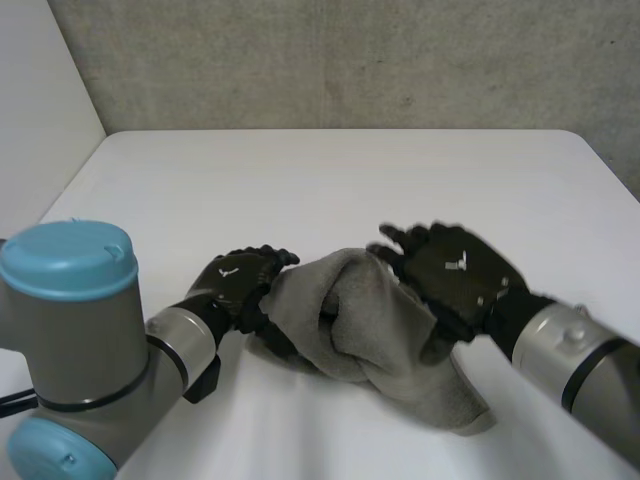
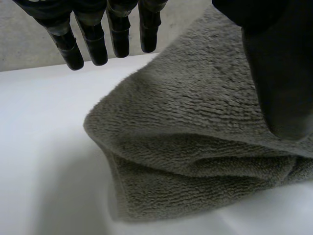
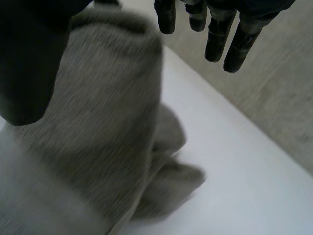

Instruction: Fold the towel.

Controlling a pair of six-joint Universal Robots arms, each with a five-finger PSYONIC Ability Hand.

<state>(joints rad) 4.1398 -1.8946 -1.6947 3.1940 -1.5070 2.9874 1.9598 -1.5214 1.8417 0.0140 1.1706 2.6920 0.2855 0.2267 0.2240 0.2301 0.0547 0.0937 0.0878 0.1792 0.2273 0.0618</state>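
A grey towel (image 1: 365, 325) lies bunched in loose folds near the table's front, between my two hands. My left hand (image 1: 235, 285) is at the towel's left edge, its fingers straight and open. In the left wrist view its fingers (image 2: 93, 39) hang above the towel (image 2: 195, 127) and its thumb rests by the top fold. My right hand (image 1: 455, 275) hovers over the towel's right side, open with spread fingers. In the right wrist view the towel (image 3: 98, 127) lies under the palm, apart from the straight fingers (image 3: 217, 34).
The white table (image 1: 330, 180) stretches bare behind the towel to a grey wall. A tail of the towel runs toward the front right, close to my right forearm (image 1: 570, 350).
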